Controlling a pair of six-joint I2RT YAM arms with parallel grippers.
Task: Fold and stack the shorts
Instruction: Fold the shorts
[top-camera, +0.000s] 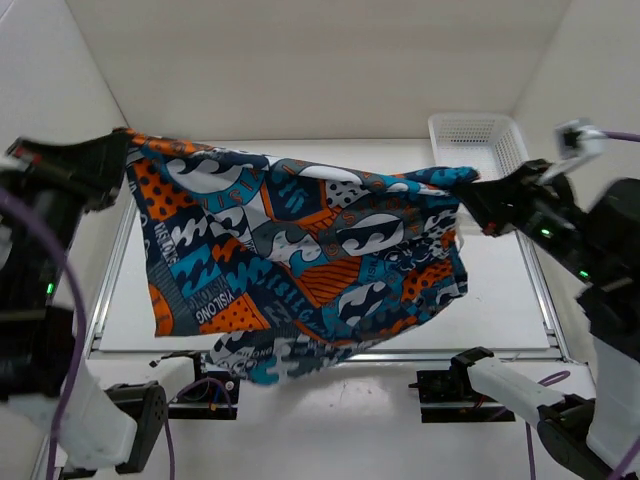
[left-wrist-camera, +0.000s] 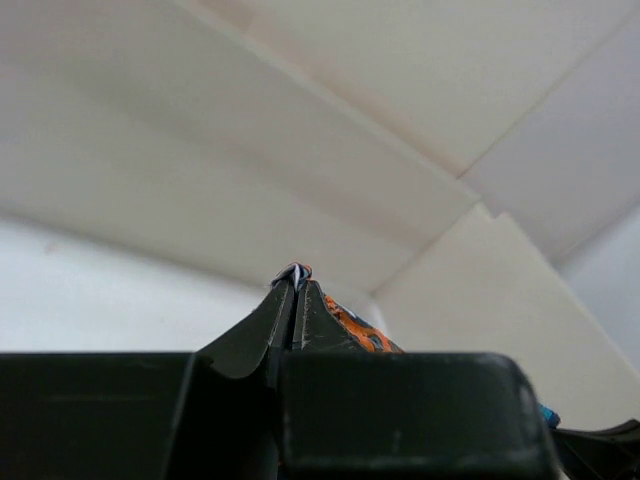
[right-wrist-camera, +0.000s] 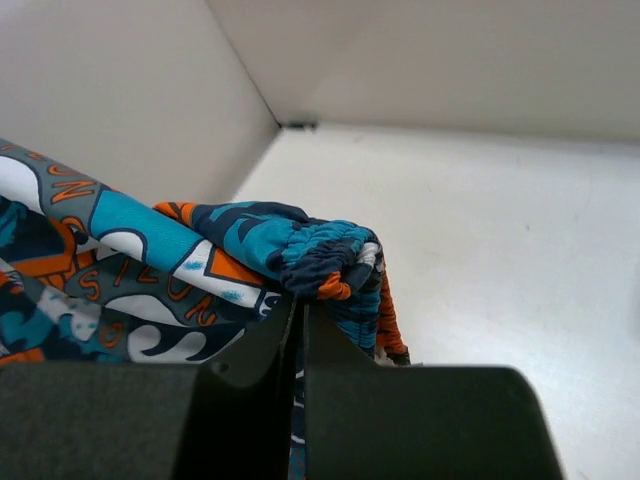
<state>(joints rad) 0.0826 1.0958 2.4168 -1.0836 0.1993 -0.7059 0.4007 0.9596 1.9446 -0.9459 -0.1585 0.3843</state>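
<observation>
Shorts (top-camera: 300, 270) hang spread in the air, closest to the overhead camera. They are stretched between our two arms, well above the table (top-camera: 500, 300). At the left, our left gripper (top-camera: 122, 152) is clamped on one upper corner. Its wrist view shows the jaws pressed together, with a sliver of printed cloth poking out at the tips. Across the middle, the cloth drapes as one wide sheet, its lower edge sagging toward the near side. At the right, our right gripper (top-camera: 468, 195) is closed on a bunched, elastic-looking edge, probably the waistband. We judge that pinching two far-apart points lets the cloth fall open and flat, ready to lay down for folding. Behind the right gripper, a white mesh basket (top-camera: 470, 122) sits at the table's far right.
</observation>
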